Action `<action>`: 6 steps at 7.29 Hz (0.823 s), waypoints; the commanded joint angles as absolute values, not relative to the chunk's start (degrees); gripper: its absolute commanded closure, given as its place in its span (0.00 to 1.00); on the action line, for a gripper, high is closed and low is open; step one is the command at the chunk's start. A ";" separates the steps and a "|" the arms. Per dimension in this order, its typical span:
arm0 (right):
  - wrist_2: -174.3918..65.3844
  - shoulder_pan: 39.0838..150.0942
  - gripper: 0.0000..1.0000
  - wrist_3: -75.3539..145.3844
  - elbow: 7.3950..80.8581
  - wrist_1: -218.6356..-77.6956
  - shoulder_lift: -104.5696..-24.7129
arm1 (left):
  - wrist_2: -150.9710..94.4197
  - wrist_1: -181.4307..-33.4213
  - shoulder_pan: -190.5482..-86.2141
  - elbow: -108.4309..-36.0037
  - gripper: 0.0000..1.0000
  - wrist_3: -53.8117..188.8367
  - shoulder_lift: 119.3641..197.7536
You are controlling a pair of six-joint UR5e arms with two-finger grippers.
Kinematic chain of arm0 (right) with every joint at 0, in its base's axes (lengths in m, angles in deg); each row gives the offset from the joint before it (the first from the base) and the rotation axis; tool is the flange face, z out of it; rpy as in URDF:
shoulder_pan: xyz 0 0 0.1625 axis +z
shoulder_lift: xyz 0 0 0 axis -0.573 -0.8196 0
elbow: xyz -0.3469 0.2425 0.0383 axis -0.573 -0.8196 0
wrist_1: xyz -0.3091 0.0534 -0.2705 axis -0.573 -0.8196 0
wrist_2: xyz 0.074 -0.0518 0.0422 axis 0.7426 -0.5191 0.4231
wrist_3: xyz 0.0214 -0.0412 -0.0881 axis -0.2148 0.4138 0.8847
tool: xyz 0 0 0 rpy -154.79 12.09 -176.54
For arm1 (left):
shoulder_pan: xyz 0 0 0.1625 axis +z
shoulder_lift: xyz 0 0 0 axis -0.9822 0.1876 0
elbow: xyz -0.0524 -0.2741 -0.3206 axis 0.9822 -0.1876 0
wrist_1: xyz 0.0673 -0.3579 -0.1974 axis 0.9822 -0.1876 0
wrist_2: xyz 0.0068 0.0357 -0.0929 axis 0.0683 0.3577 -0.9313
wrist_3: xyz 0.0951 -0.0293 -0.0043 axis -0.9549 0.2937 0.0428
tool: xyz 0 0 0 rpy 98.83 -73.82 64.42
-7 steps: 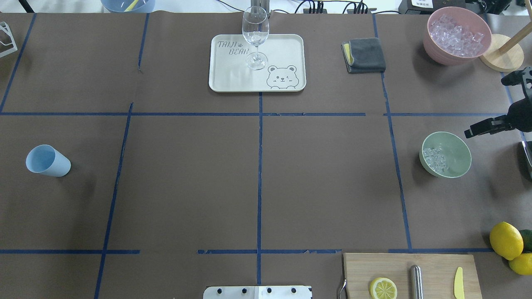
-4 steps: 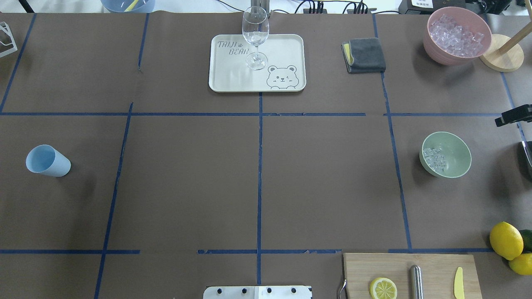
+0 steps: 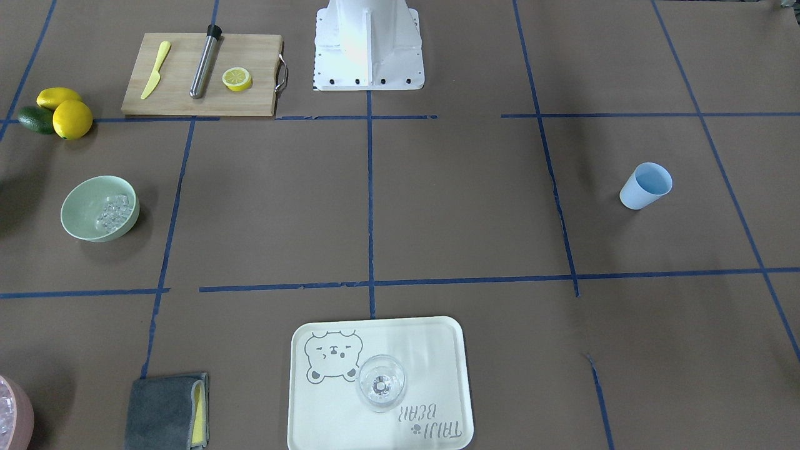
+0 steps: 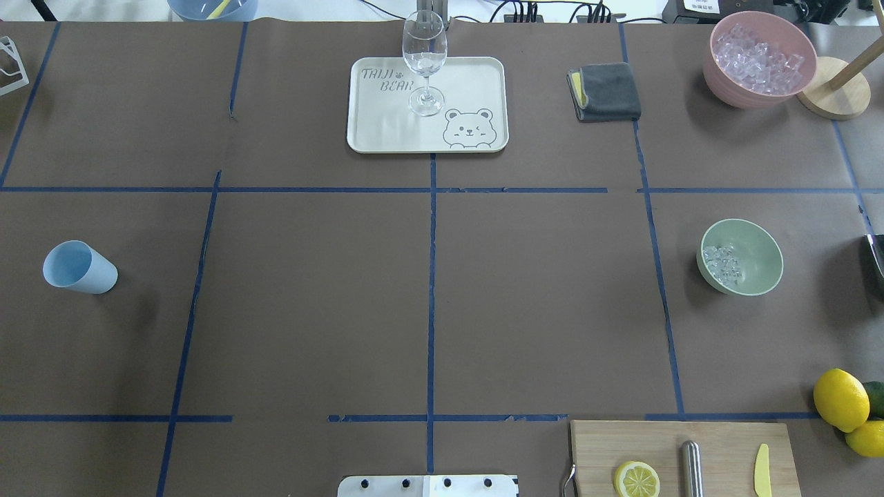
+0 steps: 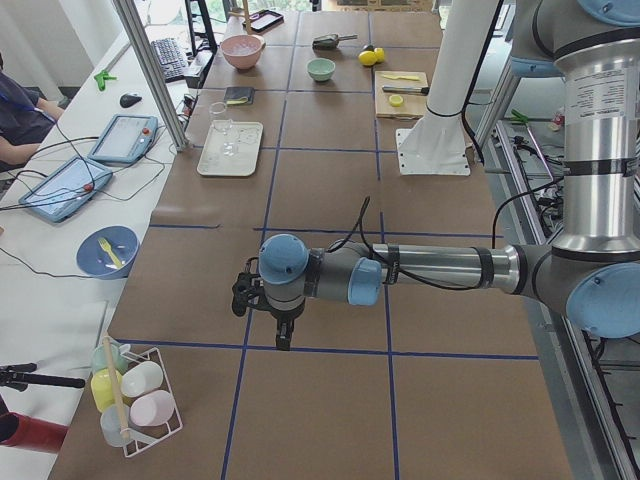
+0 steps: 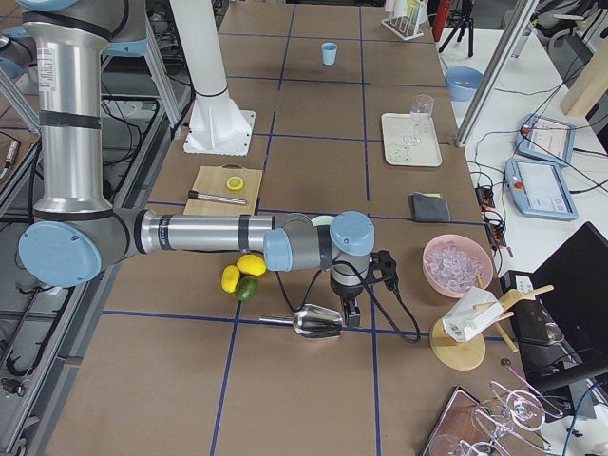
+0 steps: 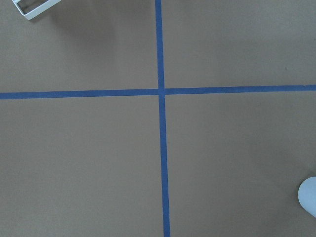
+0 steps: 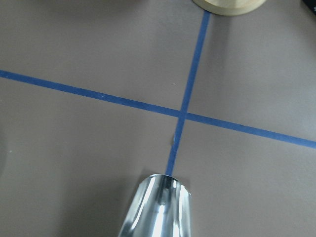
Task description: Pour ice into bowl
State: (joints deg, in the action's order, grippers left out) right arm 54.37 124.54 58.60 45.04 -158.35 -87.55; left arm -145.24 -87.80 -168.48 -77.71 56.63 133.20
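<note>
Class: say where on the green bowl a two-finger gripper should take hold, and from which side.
Pinch the rim of the bowl from above, one finger inside, one outside, probably on its ice-free side: the round wall looks too wide to span, and the ice lies against one side.

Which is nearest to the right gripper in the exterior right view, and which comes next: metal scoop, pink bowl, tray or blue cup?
From the right gripper:
1. metal scoop, on the table just beside it.
2. pink bowl, toward the operators' side.
3. tray, further along the table.
4. blue cup, at the far end.
</note>
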 commanded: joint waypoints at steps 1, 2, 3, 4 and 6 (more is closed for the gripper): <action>54.57 127.68 0.00 60.04 43.51 -160.89 -89.40 | -145.61 -87.83 -168.57 -77.84 0.00 56.56 133.08; 54.66 127.68 0.00 59.52 43.24 -161.24 -89.23 | -144.74 -87.83 -168.40 -77.32 0.00 56.65 133.51; 54.75 127.68 0.00 58.73 41.76 -162.64 -88.88 | -144.64 -87.74 -168.39 -77.83 0.00 56.65 133.43; 54.92 127.68 0.00 59.07 41.49 -162.30 -88.62 | -144.64 -87.65 -168.39 -77.58 0.00 56.65 133.43; 54.49 127.33 0.00 59.69 43.24 -161.59 -89.40 | -144.64 -87.65 -168.31 -77.58 0.00 56.65 133.43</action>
